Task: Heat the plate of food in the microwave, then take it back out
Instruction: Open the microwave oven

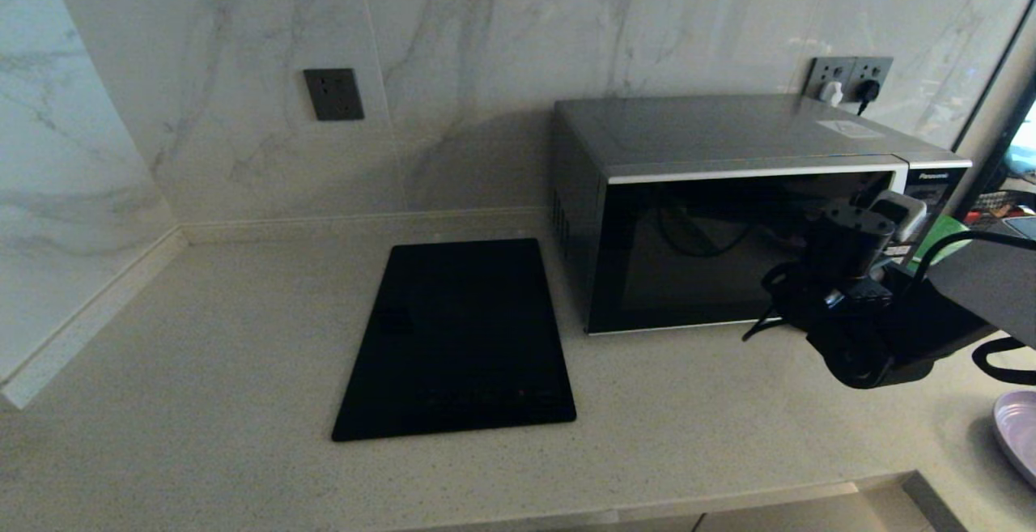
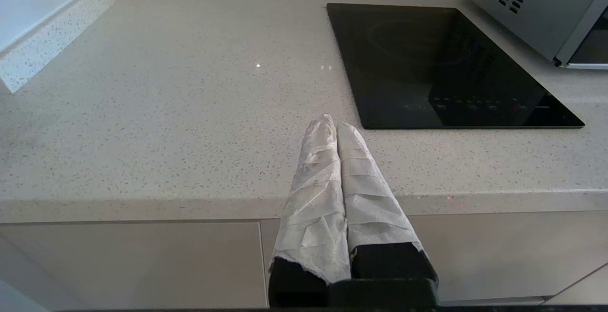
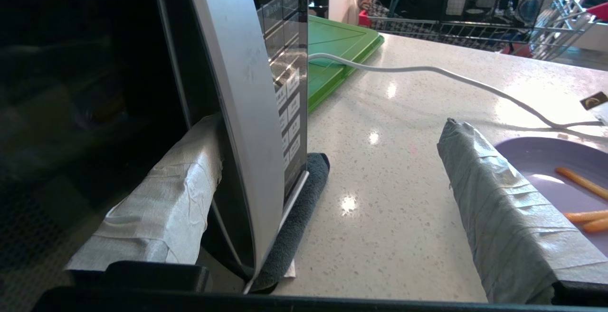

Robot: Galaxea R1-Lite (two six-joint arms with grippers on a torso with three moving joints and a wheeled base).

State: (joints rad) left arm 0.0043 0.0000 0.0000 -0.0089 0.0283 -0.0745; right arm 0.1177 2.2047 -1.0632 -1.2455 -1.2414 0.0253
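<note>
The silver-grey microwave (image 1: 728, 216) stands at the back right of the counter with its dark glass door closed. My right gripper (image 1: 878, 220) is open at the door's right side. In the right wrist view one taped finger (image 3: 166, 198) sits behind the curved silver handle band (image 3: 237, 112), against the dark glass; the other finger (image 3: 494, 207) stands far out over the counter. The lilac plate of food (image 3: 536, 160) with orange-tan sticks (image 3: 582, 184) rests on the counter beside that outer finger; its rim (image 1: 1021, 431) shows at the head view's right edge. My left gripper (image 2: 331, 124) is shut and empty, over the counter's front edge.
A flat black cooktop (image 1: 461, 338) lies left of the microwave. A green board (image 3: 337, 51) lies to the right of the microwave, with a white cable (image 3: 427, 70) running across the counter. A dark rolled cloth (image 3: 304, 193) is tucked under the microwave's front corner. Wall sockets (image 1: 850, 78) sit behind.
</note>
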